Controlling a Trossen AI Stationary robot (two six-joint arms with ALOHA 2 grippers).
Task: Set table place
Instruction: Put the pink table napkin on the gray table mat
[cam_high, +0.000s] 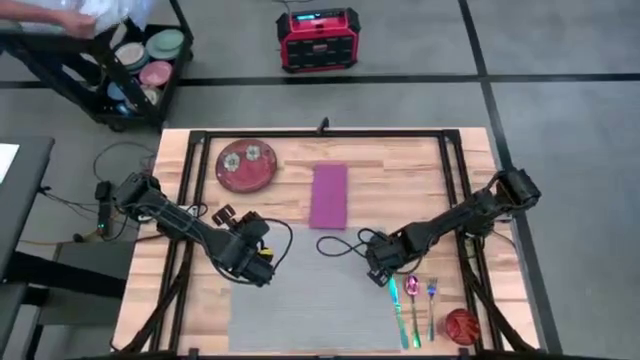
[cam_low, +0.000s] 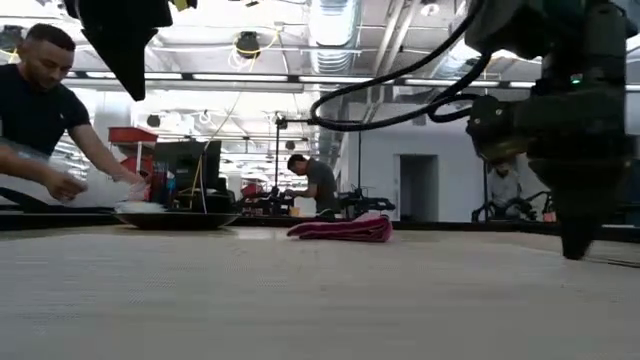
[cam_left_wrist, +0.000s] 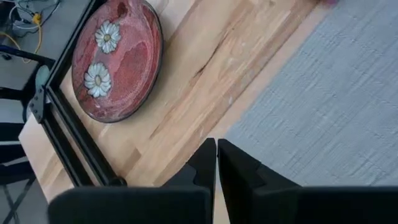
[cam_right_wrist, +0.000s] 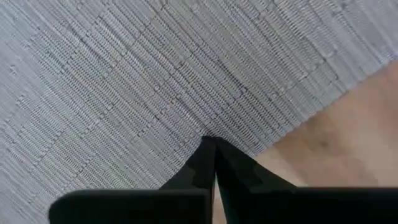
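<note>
High view has the grey placemat (cam_high: 310, 290) at bottom centre of the table (cam_high: 400, 170), left gripper (cam_high: 258, 266) and right gripper (cam_high: 379, 275) on its top corners. Wrist views: both pinched closed at the edge. I'd tug evenly. Red plate (cam_high: 246, 165), upper left, looks empty.

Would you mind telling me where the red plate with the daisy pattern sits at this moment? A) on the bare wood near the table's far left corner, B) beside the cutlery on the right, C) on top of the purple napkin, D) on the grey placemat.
A: the red plate rests on bare planks of the table near its far left corner, apart from the grey placemat, the purple napkin and the cutlery.
</note>
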